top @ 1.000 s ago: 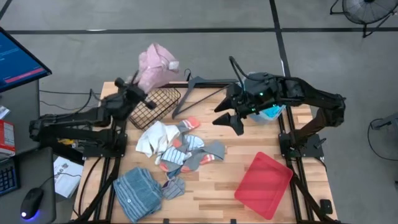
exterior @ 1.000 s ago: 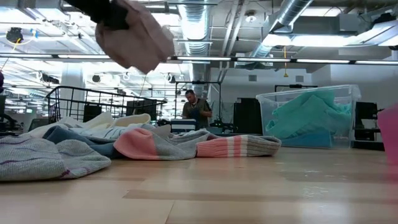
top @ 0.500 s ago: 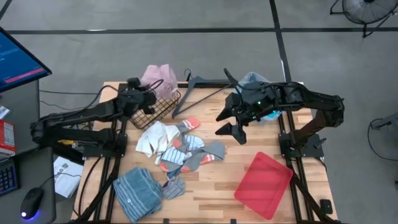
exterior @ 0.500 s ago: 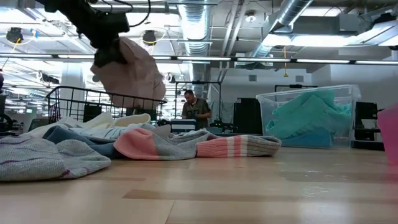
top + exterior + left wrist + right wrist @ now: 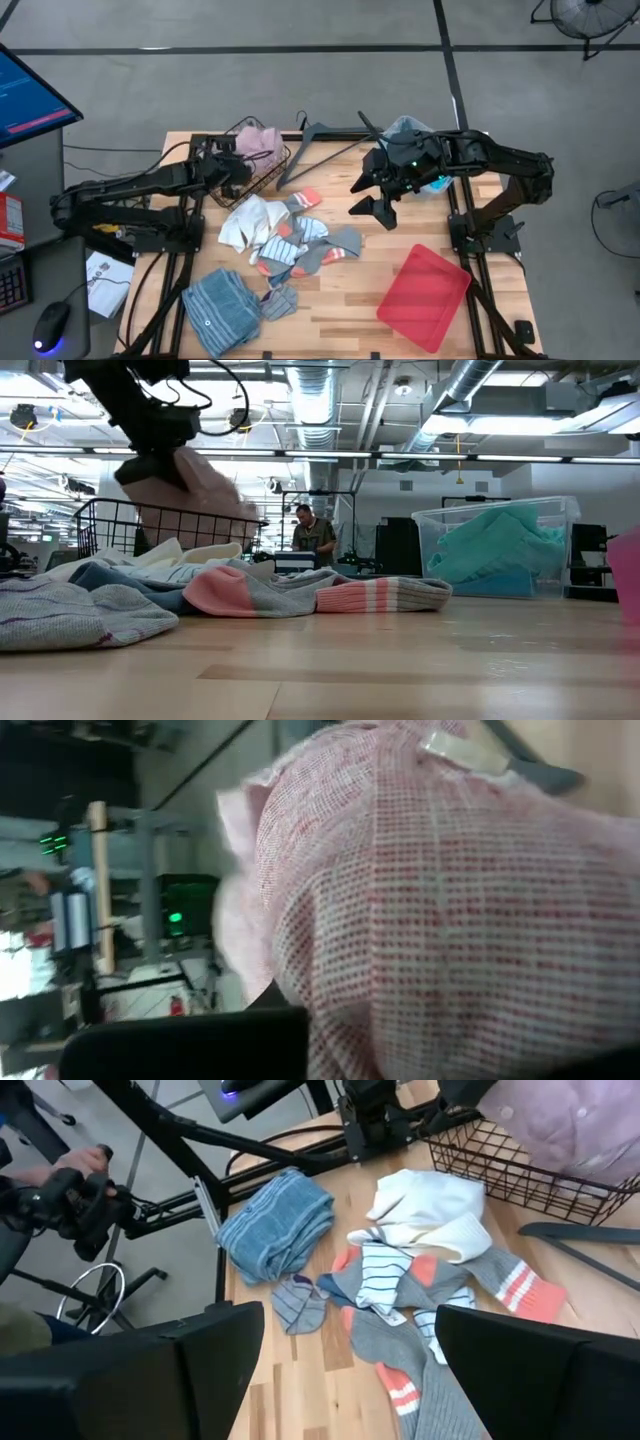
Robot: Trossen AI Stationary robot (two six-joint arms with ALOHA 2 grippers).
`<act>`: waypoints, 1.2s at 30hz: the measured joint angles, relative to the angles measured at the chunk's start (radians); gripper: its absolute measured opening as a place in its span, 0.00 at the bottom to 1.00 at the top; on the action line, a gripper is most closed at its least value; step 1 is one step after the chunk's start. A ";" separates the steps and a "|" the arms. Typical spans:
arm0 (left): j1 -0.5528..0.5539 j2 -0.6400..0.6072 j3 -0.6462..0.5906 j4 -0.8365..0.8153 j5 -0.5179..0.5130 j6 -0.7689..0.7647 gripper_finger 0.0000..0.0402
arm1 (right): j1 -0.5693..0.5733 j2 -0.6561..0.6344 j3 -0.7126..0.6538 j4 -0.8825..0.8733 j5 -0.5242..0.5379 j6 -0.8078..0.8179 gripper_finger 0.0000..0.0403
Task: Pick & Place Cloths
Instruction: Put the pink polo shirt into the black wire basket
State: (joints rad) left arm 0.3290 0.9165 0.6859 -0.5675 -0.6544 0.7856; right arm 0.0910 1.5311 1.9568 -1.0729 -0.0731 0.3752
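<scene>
Pink checked cloth (image 5: 260, 140) hangs from the left gripper (image 5: 236, 165), whose jaws are clenched on it; the garment sits inside the black wire basket (image 5: 262, 172) at the far left part of the wooden surface (image 5: 350, 290), its lower folds below the basket rim in the low view (image 5: 190, 500). In the left wrist view the checked fabric (image 5: 460, 920) fills most of the field, close against the camera. The right gripper (image 5: 372, 196) hovers above the surface near the middle, its jaws spread wide and grasping nothing; its two dark fingers (image 5: 545, 1370) frame the pile below. Remaining cloths lie loose on the surface: a white garment (image 5: 245, 220) just in front of the basket, a blue-and-white striped piece (image 5: 385, 1275) among grey socks with orange trim (image 5: 320, 245), a small grey sock (image 5: 300, 1302) beside them, and a folded blue-grey striped cloth (image 5: 220, 305) near the front left edge. A dark grey hanger (image 5: 315, 150) lies just beside the basket, toward the right arm. A flat red tray (image 5: 425, 297) rests at the front right corner, well apart from the pile. A clear bin holding turquoise cloths (image 5: 500, 545) stands at the far right edge. A person (image 5: 315, 535) stands in the room beyond the surface, and a hand (image 5: 85, 1165) shows at the edge of the right wrist view.
</scene>
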 joint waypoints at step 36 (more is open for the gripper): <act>0.119 0.216 -0.015 0.008 0.204 0.359 0.11 | -0.001 0.000 0.000 -0.008 0.000 -0.026 0.72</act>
State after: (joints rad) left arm 0.4477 1.1327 0.6708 -0.5593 -0.4509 1.1446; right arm 0.0902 1.5311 1.9568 -1.0807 -0.0731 0.3491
